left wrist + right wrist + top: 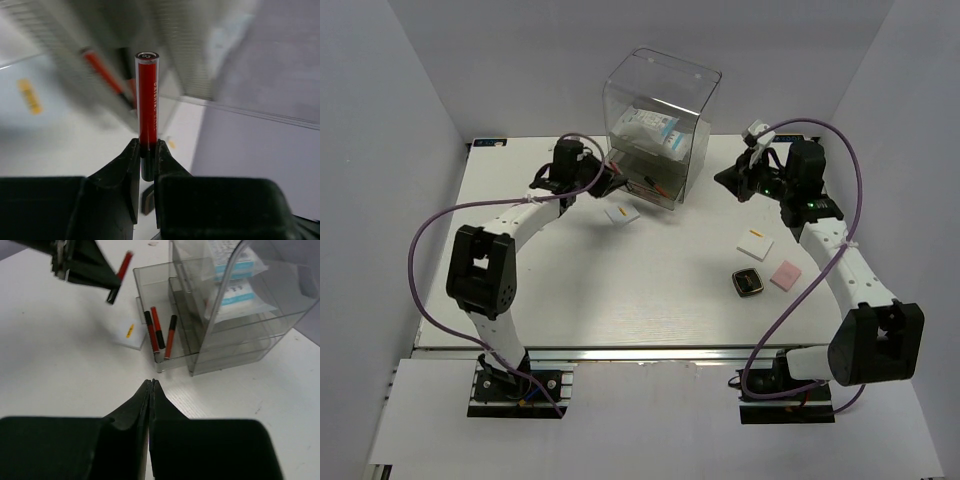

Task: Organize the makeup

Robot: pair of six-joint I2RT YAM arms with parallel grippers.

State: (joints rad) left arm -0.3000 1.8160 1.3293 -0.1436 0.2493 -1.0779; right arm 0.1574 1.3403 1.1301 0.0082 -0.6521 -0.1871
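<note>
My left gripper [146,145] is shut on a slim dark-red stick [147,100], gripped at its dark end, and holds it above the pulled-out bottom drawer [165,357] of the clear drawer box [655,125]. Three more red-and-black sticks [159,332] lie in that drawer. The held stick also shows in the right wrist view [120,276]. A white square [621,213] lies by the drawer. Another white square [755,243], a pink square [786,274] and the black gold-rimmed compact [748,282] lie at the right. My right gripper [151,382] is shut and empty, right of the box.
Clear packets with white contents [235,290] fill the box's upper drawers. The box stands at the table's back middle. White walls close in the table on three sides. Purple cables loop off both arms.
</note>
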